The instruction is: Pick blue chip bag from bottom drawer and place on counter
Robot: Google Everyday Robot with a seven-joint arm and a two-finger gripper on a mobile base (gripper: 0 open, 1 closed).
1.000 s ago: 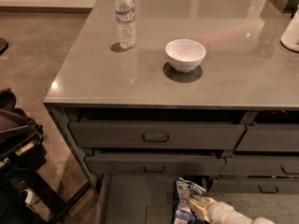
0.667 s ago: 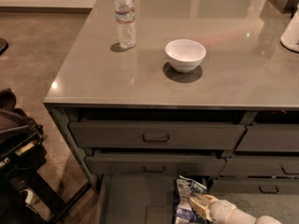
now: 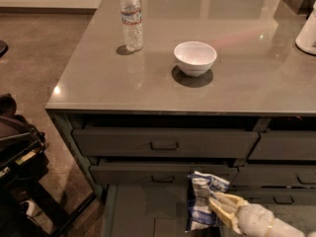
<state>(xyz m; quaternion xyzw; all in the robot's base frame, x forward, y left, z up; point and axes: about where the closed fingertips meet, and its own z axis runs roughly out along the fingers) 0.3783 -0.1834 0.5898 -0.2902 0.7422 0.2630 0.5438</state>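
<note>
A: Where is the blue chip bag (image 3: 201, 201) found?

B: It is seen standing on edge over the right part of the open bottom drawer (image 3: 140, 212), just below the two handled drawers (image 3: 163, 144). Its right edge is pinched by the gripper (image 3: 217, 206), which is reached in from the near right corner. The cream fingers (image 3: 226, 200) are closed narrowly on the foil.

A: What is asked of the step in hand?

B: A lift, it is judged. The bag should be raised and drawn toward the near side first, so that the drawer fronts above and the thin edge of the counter (image 3: 148, 90) are cleared. Only an edge of crinkled foil is held, so a firm grip and a slow motion are advised. A slipping bag is the likely fault.

A: And where should it be set down?

B: Bare counter is offered on the near side, in front of the bowl (image 3: 195, 57) and to the right of the water bottle (image 3: 132, 19). Both should be avoided.
</note>
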